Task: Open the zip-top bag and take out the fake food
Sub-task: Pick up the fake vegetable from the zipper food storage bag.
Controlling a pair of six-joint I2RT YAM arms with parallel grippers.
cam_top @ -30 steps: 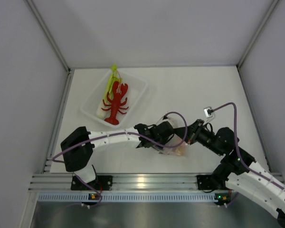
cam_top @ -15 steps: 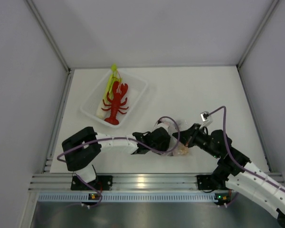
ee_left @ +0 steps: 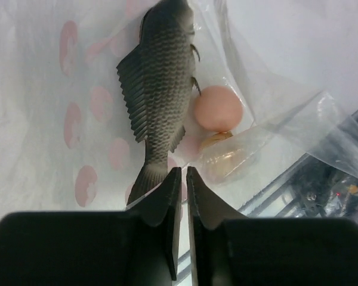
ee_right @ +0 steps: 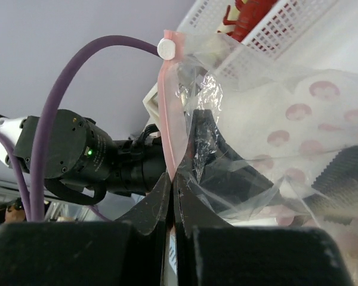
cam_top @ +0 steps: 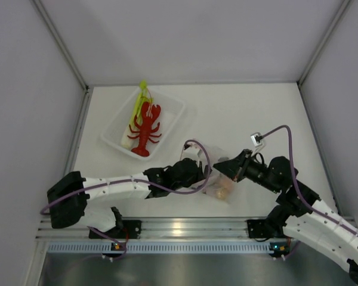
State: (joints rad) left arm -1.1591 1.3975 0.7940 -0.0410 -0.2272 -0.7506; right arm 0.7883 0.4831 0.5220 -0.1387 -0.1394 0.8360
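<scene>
Right gripper (ee_right: 172,177) pinches the bag (ee_right: 298,107) by its zip strip (ee_right: 165,107); mouth looks open. Left gripper (ee_left: 183,173) narrow at fish (ee_left: 158,89) tail, hold unclear. Fish and round piece (ee_left: 218,108) remain bagged. Farther off, lobster (cam_top: 145,128) and leek (cam_top: 137,107) lie in the tray (cam_top: 110,136).

Robotics lab test cell: white tabletop (cam_top: 256,113) boxed by blank panel walls (cam_top: 191,36), alu extrusion rail (cam_top: 179,227) along front, cabling everywhere.
</scene>
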